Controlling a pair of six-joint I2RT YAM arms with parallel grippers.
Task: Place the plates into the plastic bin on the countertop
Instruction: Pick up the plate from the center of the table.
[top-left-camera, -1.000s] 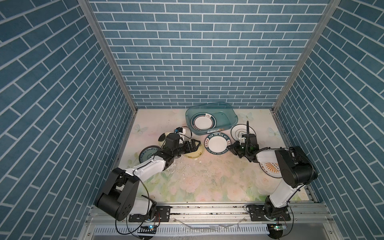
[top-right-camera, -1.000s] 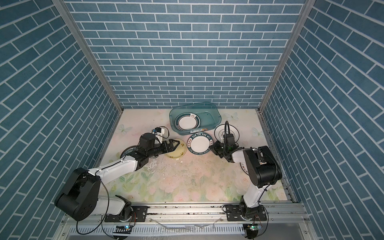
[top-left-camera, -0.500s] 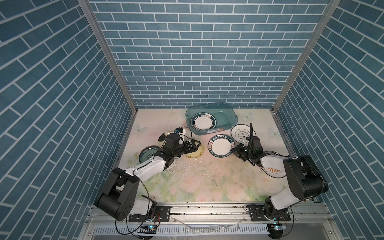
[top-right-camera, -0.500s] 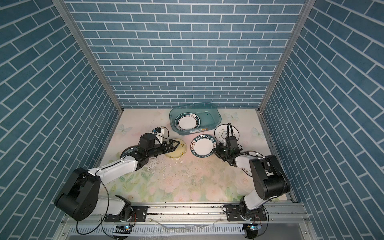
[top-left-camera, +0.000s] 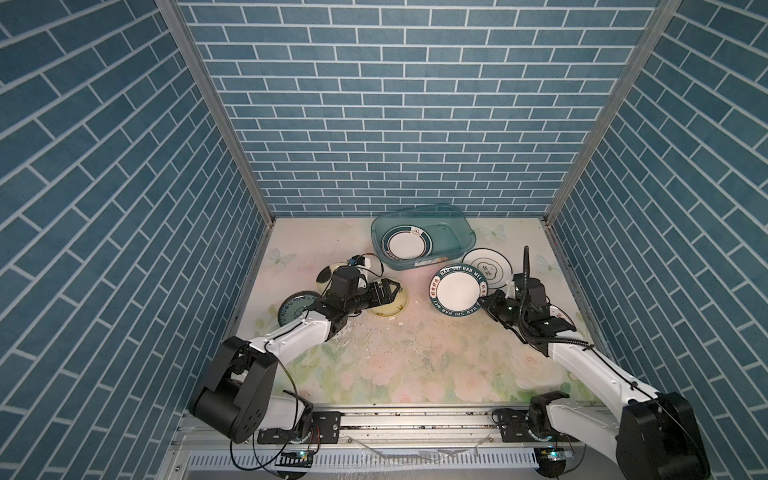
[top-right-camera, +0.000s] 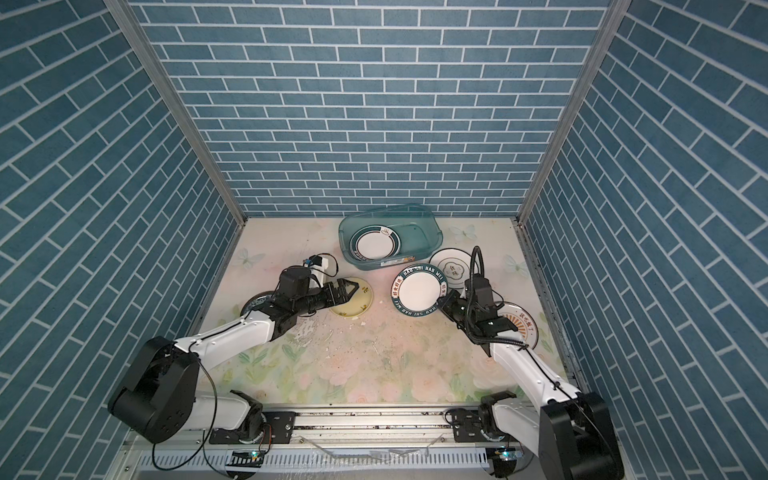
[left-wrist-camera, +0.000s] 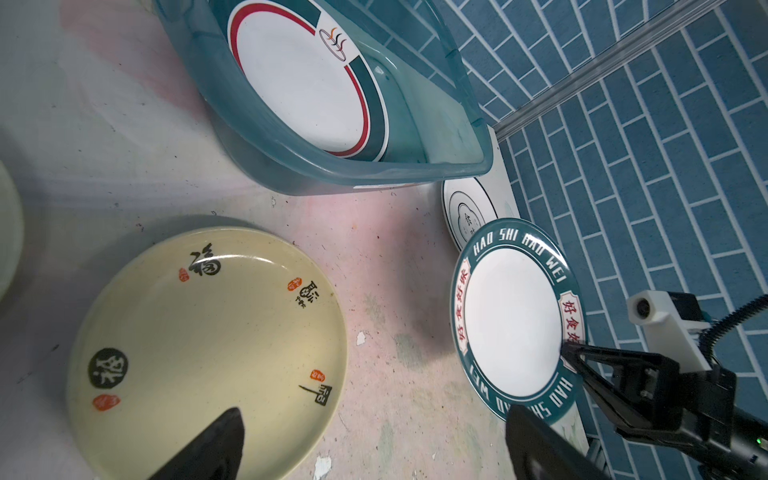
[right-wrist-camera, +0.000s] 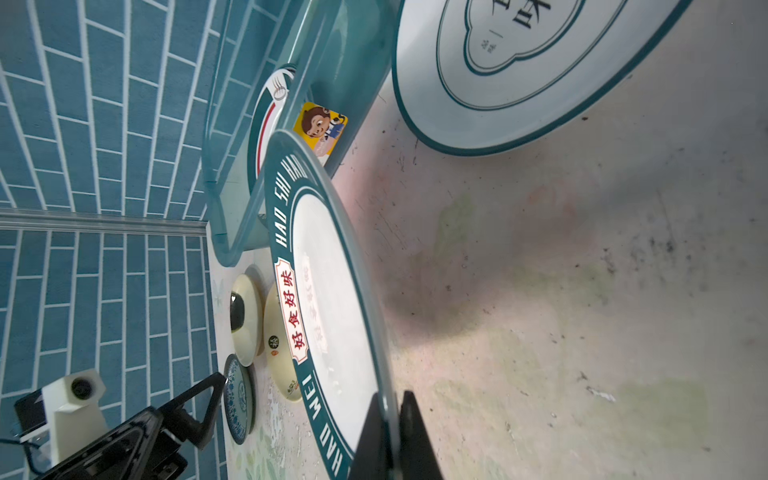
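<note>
The right jaws clamp the lettered plate (top-left-camera: 456, 291) at its four-o'clock rim, tilted off the counter (top-left-camera: 415, 353), likely bound for the plastic bin (top-left-camera: 453, 241) at its eleven o'clock; the left jaws gape wide, empty.

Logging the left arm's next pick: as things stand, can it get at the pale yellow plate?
Probably yes. The left gripper hangs open over the pale yellow plate, which lies flat and bare on the countertop. The green-rimmed plate pinched by the right gripper is well aside.
</note>
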